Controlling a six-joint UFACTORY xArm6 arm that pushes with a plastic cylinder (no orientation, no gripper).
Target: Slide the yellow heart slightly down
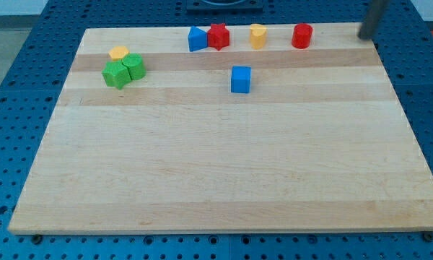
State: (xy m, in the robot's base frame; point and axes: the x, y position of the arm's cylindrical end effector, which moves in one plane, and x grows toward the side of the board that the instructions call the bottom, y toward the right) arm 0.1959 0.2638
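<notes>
A yellow block [257,35], whose shape reads as a heart, sits near the board's top edge, between a red star [218,36] on its left and a red cylinder [302,35] on its right. A second yellow block [118,53], flatter and more like a pentagon, sits at the upper left. My tip [361,37] shows at the view's top right, blurred, at the board's top right corner. It is far to the right of the yellow heart and right of the red cylinder, touching no block.
A blue triangle [197,39] touches the red star's left side. A blue cube [240,79] stands below the heart. A green star [117,74] and a green round block [135,66] cluster under the upper-left yellow block. The wooden board [224,180] lies on a blue perforated table.
</notes>
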